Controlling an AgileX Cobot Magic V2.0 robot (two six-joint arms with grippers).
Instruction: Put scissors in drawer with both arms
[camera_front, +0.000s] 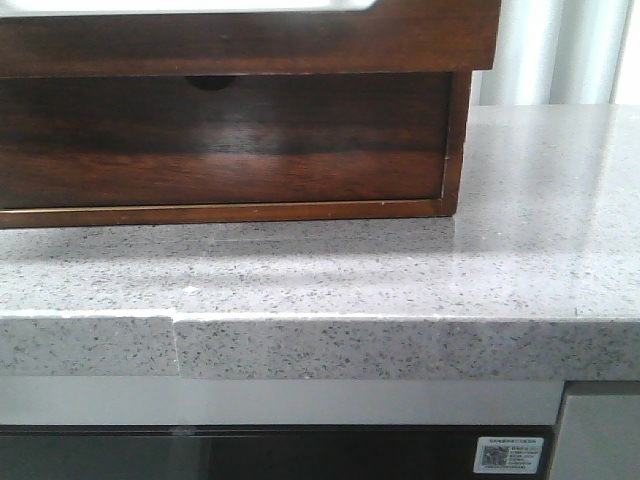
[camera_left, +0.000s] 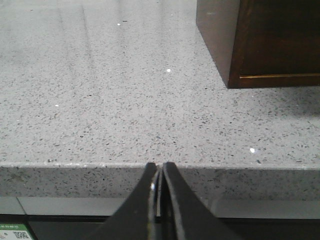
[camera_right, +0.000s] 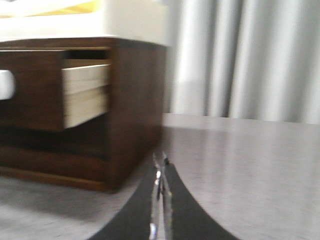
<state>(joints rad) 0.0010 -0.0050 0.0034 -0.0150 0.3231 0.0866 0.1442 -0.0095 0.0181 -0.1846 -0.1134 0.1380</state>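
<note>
- Scissors do not show in any of my views, so I cannot say which way they lie from either claw, how their long axis runs, or which arm is nearer.
- Left claw (camera_left: 159, 172) is pressed closed on nothing, at the counter (camera_left: 125, 100) edge.
- Right claw (camera_right: 161, 167) is closed and empty too.
- From the right wrist, the drawer (camera_right: 55, 90) sits pulled out of the cabinet (camera_right: 135, 110), close ahead of that claw.
</note>
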